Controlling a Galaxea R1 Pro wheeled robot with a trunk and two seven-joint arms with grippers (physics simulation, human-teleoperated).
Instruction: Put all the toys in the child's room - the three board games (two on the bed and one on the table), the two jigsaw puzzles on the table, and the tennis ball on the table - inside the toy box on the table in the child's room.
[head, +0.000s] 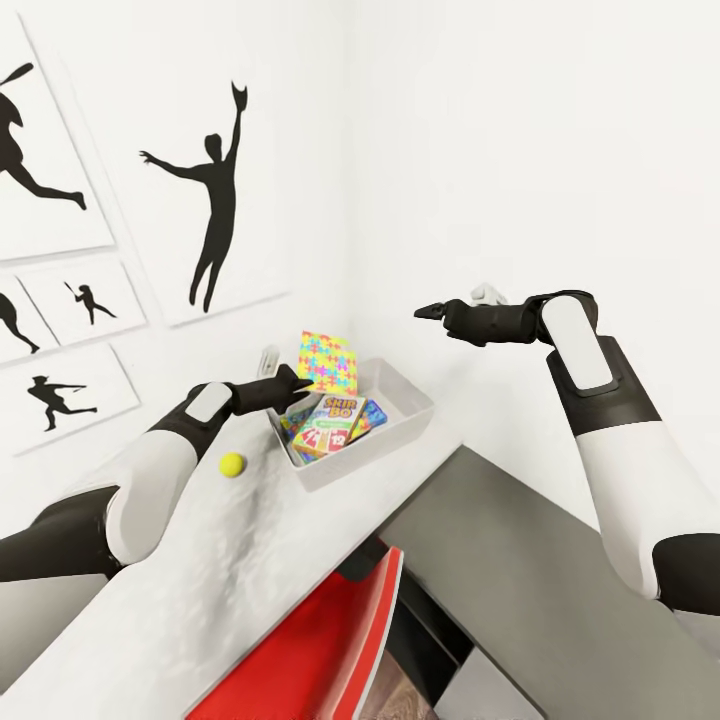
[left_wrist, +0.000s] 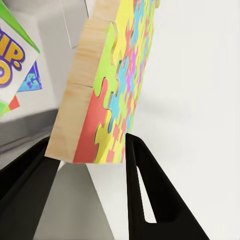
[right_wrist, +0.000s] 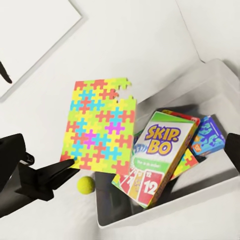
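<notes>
I log: puzzle (head: 328, 363) yellow, pink, blue, green interlocking; ball (head: 232, 464) yellow-green; game box (right_wrist: 159, 155) green-red, purple "SKIP-BO" lettering; bin (head: 400, 432) light grey; chair (head: 320, 650) red.

My head cam: high, looking down over table (head: 250, 560). Left wrist cam: tight on jigsaw puzzle (left_wrist: 112, 85). Right wrist cam: looks down on same puzzle and toy box (right_wrist: 210, 200).

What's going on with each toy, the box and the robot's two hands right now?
Jigsaw puzzle: held upright over the toy box by the left gripper.
Toy box: open, on the table, partly filled.
SKIP-BO game: inside the box, lying tilted on top.
Blue game: inside the box, partly under the SKIP-BO game.
Tennis ball: on the table, outside the box.
Right gripper: empty, raised beside the box.
</notes>
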